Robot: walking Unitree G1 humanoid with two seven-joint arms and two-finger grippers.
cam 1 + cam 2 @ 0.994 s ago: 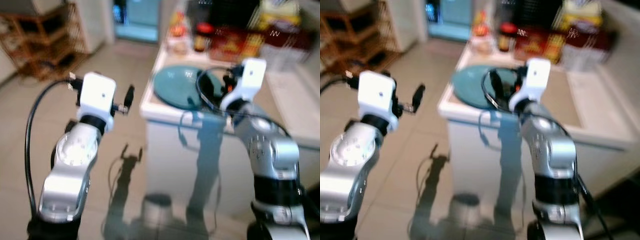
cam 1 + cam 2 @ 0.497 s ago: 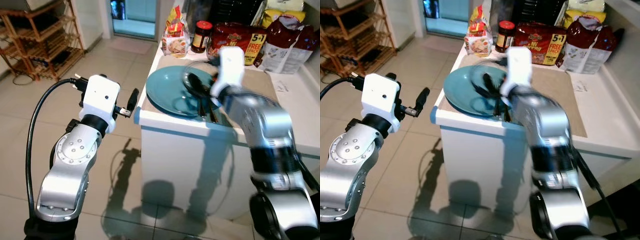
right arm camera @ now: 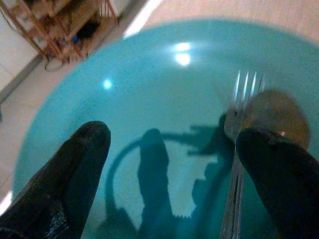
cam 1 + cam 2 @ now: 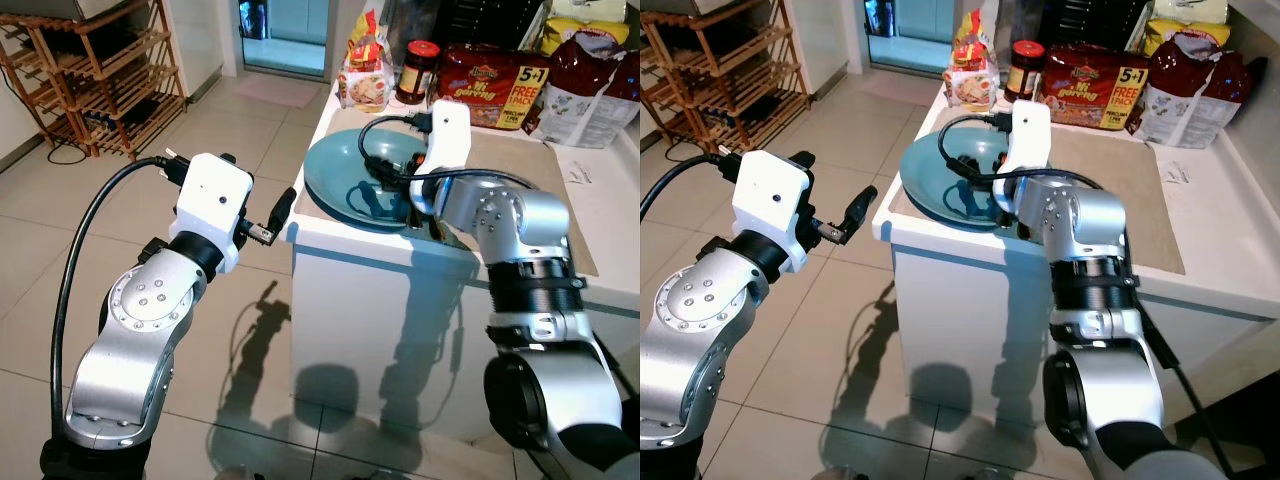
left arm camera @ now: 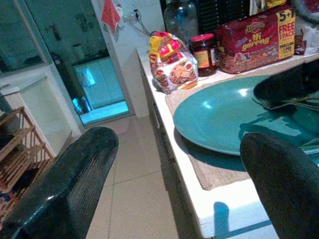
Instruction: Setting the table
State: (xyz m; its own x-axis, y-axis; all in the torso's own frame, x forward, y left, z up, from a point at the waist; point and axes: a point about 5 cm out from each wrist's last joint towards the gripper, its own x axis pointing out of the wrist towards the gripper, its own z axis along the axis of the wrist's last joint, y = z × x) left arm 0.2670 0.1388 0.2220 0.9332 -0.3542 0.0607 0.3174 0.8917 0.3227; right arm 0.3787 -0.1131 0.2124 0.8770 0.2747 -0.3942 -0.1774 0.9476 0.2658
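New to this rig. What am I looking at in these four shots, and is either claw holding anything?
A humanoid robot with two silver arms, each ending in a claw of two black fingers. Two shots come from its head, looking down; the other two come from cameras on each wrist, looking along the fingers.

It stands at a white counter. On a mat lies a teal plate with a fork and a spoon on it; food packets and a jar stand behind.

The right claw hovers open over the plate, holding nothing. The left claw is open beside the counter's edge, also holding nothing.
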